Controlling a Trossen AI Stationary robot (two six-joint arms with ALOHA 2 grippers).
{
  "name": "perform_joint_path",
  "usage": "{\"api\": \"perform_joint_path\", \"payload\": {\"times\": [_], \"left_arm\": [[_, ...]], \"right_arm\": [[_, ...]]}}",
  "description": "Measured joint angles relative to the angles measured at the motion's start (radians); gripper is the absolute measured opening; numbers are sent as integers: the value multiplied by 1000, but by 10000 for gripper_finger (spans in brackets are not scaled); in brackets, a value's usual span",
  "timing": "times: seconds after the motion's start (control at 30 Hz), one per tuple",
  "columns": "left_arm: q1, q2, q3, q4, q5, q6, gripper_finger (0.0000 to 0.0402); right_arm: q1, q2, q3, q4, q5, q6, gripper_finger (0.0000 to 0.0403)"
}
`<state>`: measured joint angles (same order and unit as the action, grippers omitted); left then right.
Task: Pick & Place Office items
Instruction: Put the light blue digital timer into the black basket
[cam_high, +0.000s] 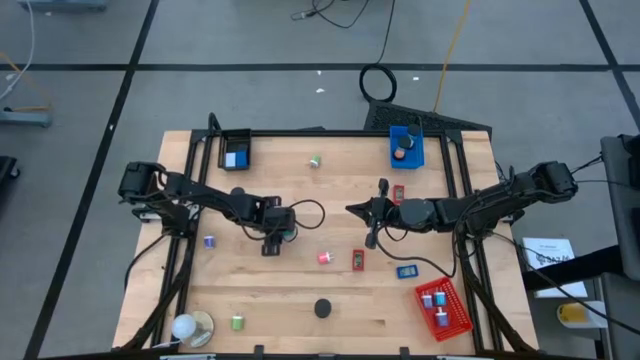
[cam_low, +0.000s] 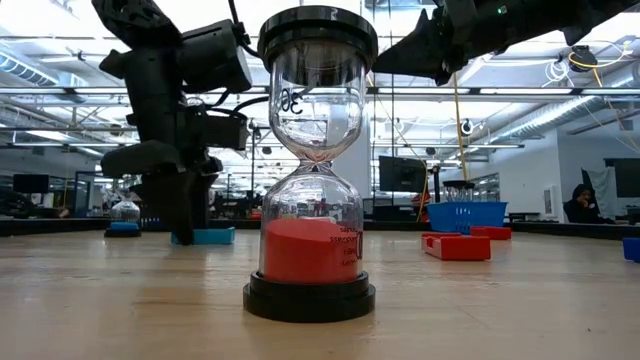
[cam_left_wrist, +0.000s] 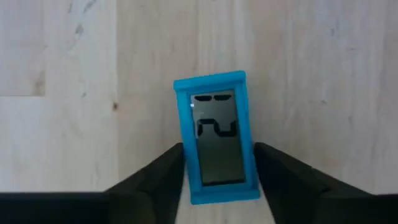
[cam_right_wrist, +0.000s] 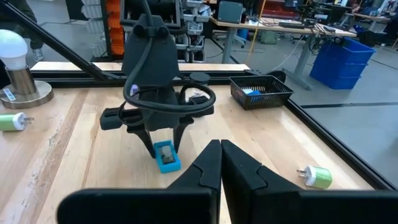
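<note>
From above, the left gripper (cam_high: 278, 236) hides the small blue-framed rectangular screen block (cam_left_wrist: 216, 138) lying flat left of the wooden desk's (cam_high: 300, 300) centre, its long axis between released fingers (cam_left_wrist: 163, 180); right gripper (cam_right_wrist: 220, 163) clenched, empty.

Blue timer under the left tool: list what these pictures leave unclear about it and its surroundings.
- Blue timer: left wrist view shows the left tool straddling it; both fingertips are in view, one at each long side.
- High view: the left arm's wrist covers the timer.
- Low view: the sand timer fills the middle, hiding the table behind it.
- Black tray: its contents are too small in the high view to name.
- Right tool: shut, empty.
</note>
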<state>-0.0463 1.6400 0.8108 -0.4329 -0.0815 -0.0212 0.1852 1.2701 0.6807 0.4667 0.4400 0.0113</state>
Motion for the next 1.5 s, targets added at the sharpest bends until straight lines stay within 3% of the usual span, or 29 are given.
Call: {"api": "perform_joint_path", "payload": {"times": [0.1,0.33,0.47,0.63,0.83,1.03,1.5], "left_arm": [[0,-32,-4,-33,-1,12,153],[63,-309,20,-168,-109,-57,152],[165,-481,36,-279,-196,-175,152],[360,-594,36,-369,-348,-337,152],[600,-546,19,-256,-391,-342,152],[747,-412,-37,-77,-392,-381,152],[789,-173,-48,83,-498,-467,152]], "right_arm": [[0,0,0,0,0,0,0],[0,0,0,0,0,1,0],[0,0,0,0,0,2,0],[0,0,0,3,0,2,0],[0,0,0,7,0,2,0],[0,0,0,2,0,-1,0],[0,0,0,0,0,-5,0]]}}
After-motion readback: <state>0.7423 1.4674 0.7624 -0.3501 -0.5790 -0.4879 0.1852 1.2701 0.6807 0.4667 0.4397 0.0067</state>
